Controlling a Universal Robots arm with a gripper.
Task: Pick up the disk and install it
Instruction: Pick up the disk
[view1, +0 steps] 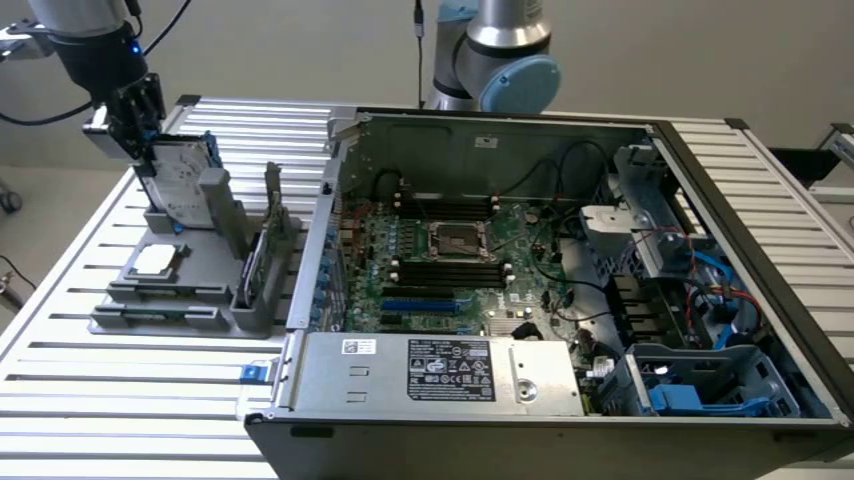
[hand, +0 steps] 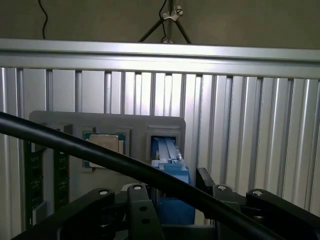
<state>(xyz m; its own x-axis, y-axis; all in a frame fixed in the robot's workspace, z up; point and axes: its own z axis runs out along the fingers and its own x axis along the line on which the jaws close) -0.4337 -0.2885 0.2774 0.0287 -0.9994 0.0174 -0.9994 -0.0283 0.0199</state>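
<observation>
The disk stands on edge in a grey holder, nine o'clock of the computer case. The pincer straddles its top edge; whether it is clamped I cannot tell. Stiff, dense, probably shock-sensitive: grip the blue-framed edges.

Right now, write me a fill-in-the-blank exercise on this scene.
The disk stands ___ in the grey holder.
Its plastic frame is ___.
The gripper is at the top edge of the ___.
The case sits on the exterior view's ___ of the holder.
Missing: upright; blue; disk; right.
</observation>
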